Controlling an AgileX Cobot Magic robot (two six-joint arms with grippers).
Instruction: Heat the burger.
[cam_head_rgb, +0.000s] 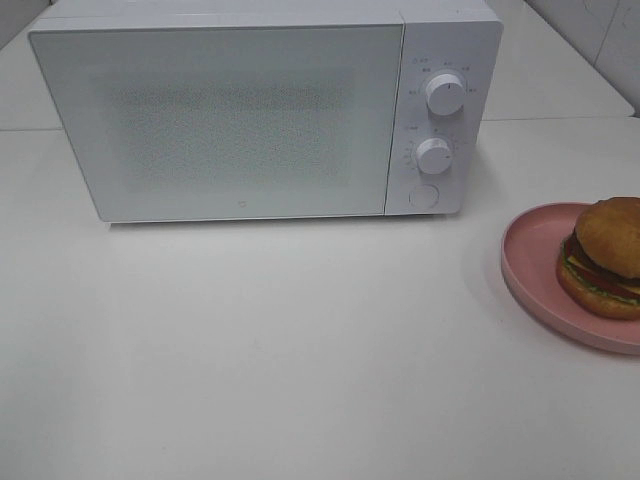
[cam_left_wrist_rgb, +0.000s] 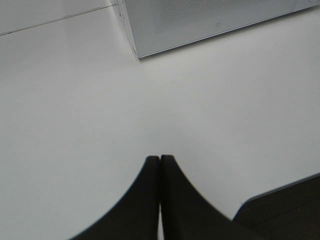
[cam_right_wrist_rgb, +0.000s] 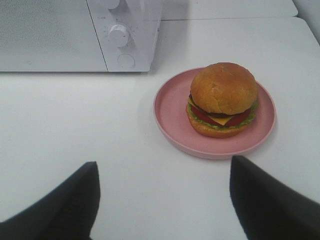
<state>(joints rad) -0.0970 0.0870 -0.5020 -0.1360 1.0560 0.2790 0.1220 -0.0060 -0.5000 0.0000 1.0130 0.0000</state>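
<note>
The burger (cam_head_rgb: 605, 258) (cam_right_wrist_rgb: 222, 100) sits on a pink plate (cam_head_rgb: 530, 262) (cam_right_wrist_rgb: 172, 107) at the table's right edge, right of the white microwave (cam_head_rgb: 215, 120) (cam_right_wrist_rgb: 50, 35), whose door is closed. My right gripper (cam_right_wrist_rgb: 162, 172) is open, its dark fingers (cam_right_wrist_rgb: 80, 195) spread wide over the table a short way before the plate, nothing between them. My left gripper (cam_left_wrist_rgb: 160, 159) is shut, fingertips pressed together above bare table near the microwave's left front corner (cam_left_wrist_rgb: 137, 52). Neither gripper shows in the high view.
The microwave has two round knobs (cam_head_rgb: 444, 92) and a round button (cam_head_rgb: 424, 195) on its right panel. The white table (cam_head_rgb: 300, 350) spreads in front of it. A dark edge (cam_left_wrist_rgb: 285, 210) shows in the left wrist view.
</note>
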